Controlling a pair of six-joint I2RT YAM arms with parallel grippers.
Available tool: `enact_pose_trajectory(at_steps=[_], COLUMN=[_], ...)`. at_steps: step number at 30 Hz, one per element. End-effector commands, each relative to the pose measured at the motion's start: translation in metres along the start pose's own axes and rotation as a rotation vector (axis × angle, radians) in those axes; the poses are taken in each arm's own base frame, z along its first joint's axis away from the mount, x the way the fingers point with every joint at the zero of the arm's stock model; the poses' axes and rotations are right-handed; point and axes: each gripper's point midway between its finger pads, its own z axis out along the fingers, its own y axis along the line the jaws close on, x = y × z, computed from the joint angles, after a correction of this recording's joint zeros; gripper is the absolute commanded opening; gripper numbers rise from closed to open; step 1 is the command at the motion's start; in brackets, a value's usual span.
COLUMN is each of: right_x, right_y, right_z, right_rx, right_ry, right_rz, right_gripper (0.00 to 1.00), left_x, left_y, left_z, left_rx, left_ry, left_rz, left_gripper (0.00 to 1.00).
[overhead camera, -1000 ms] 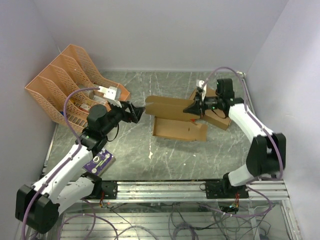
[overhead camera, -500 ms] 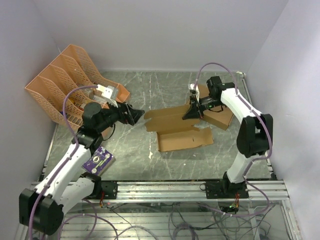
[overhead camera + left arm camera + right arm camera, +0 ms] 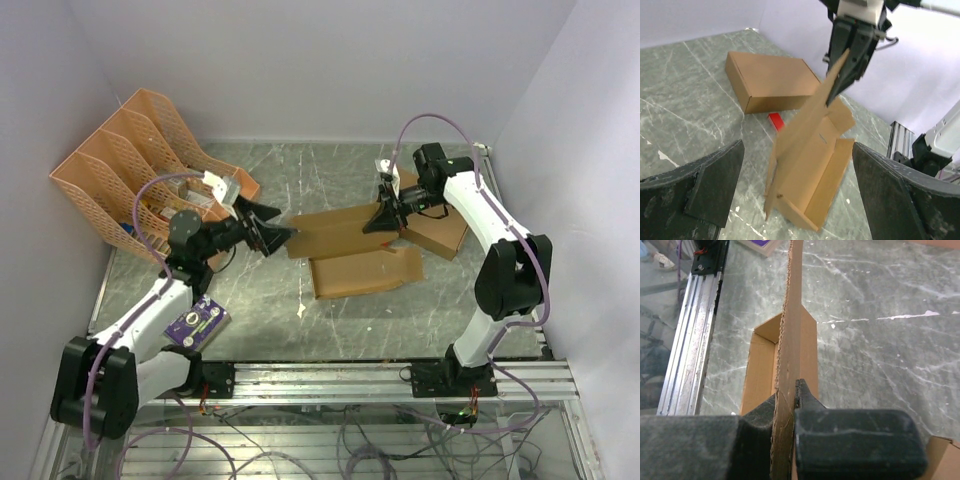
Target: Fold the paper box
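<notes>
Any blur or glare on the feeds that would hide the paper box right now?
Top external: evenly lit, no glare on the table, paper box sharp. Left wrist: box crisp, left fingers dark and soft at the frame edges. Right wrist: the flap pinched between the right fingers is close and slightly blurred.

table (image 3: 260, 300): grey marble | 10 o'clock: orange file racks (image 3: 130, 170) | centre: paper box (image 3: 362, 272) | 2 o'clock: larger cardboard box (image 3: 440, 232) | 8 o'clock: purple card (image 3: 196, 323)

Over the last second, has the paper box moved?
Yes. The paper box has turned: its tray's left end swung toward the aluminium rail at the table's near edge.
</notes>
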Motion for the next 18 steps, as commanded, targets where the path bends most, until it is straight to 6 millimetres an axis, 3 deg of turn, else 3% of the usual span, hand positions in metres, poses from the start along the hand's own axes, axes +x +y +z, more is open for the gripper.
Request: enact_pose_trajectory(at_steps=[1, 6, 11, 14, 18], right_x=[-0.030, -0.040, -0.046, -0.046, -0.048], right_y=[0.001, 0.007, 0.010, 0.011, 0.014], right_z=[-0.009, -0.012, -0.010, -0.011, -0.010], right_rx=[0.033, 0.018, 0.002, 0.006, -0.002], right_ry=[-0.036, -0.051, -0.073, -0.071, -0.081], right_rz=[-0.034, -0.044, -0.042, -0.040, -0.040], right_gripper=[0.00, 0.00, 0.00, 0.00, 0.00], left_x=[0.004, 0.013, 0.023, 0.025, 0.030], left_y=[-0.016, -0.014, -0.014, -0.015, -0.019], left_z=[-0.014, -0.012, 0.007, 0.014, 0.026], left_rx=[0.093, 0.136, 0.187, 0.216, 0.276], left_ry=[-0.138, -0.186, -0.172, -0.178, -0.169], left_rz=[0.093, 0.107, 0.101, 0.091, 0.061], left_gripper=[1.00, 0.99, 0.96, 0.88, 0.70])
